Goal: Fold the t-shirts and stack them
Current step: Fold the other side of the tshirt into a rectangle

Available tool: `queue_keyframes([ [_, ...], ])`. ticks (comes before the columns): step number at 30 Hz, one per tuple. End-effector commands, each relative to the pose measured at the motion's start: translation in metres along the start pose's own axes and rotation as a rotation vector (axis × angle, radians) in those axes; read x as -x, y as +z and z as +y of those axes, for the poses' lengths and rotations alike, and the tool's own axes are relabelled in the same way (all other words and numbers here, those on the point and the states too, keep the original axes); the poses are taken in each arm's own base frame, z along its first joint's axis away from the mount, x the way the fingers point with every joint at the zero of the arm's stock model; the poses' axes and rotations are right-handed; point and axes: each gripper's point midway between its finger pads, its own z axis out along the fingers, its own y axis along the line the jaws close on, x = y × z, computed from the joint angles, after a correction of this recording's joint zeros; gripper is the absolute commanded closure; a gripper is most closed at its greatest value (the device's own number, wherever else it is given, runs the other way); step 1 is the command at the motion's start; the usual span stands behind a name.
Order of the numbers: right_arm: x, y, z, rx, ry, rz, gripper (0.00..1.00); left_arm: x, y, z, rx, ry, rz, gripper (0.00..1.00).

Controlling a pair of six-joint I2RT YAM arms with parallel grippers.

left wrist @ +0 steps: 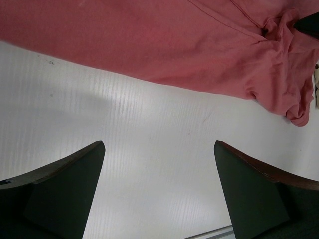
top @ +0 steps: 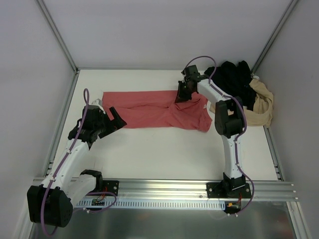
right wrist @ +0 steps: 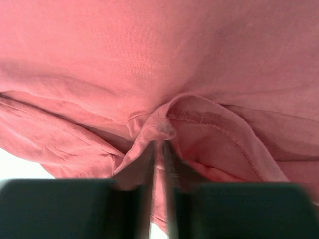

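Observation:
A coral-red t-shirt (top: 154,110) lies spread across the middle of the table, wide and rumpled at its right end. My right gripper (top: 182,93) sits at the shirt's far edge, and in the right wrist view (right wrist: 159,142) its fingers are pinched on a fold of the red cloth (right wrist: 167,127). My left gripper (top: 113,119) hovers open beside the shirt's left end, with only bare table between its fingers (left wrist: 70,184). The coral-red t-shirt (left wrist: 164,40) fills the top of the left wrist view. A black t-shirt (top: 234,79) and a beige t-shirt (top: 263,105) lie heaped at the back right.
The white table (top: 164,149) is walled by grey panels at the left, back and right. A metal rail (top: 164,189) carrying both arm bases runs along the near edge. The right arm's elbow (top: 227,119) stands beside the heap of shirts.

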Motion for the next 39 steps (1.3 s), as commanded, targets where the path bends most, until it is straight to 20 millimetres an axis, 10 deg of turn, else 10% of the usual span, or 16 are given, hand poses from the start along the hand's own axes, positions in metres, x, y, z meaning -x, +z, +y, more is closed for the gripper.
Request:
queue_keyframes([
  [1, 0.009, 0.000, 0.012, 0.038, -0.007, -0.018, 0.93, -0.001, 0.002, -0.002, -0.013, 0.020, -0.005, 0.06],
  [31, 0.054, -0.007, 0.021, 0.079, -0.101, -0.166, 0.99, -0.002, 0.007, 0.000, -0.004, 0.018, 0.005, 0.06],
  [32, 0.055, -0.006, 0.021, 0.079, -0.108, -0.167, 0.90, -0.002, 0.006, 0.000, -0.005, 0.019, 0.006, 0.06],
  [35, 0.060, -0.003, 0.016, 0.060, -0.140, -0.186, 0.11, -0.002, 0.006, 0.001, -0.001, 0.019, 0.004, 0.06],
  [39, 0.069, -0.011, 0.014, 0.030, -0.177, -0.234, 0.00, -0.003, 0.006, 0.002, 0.003, 0.019, 0.004, 0.06],
])
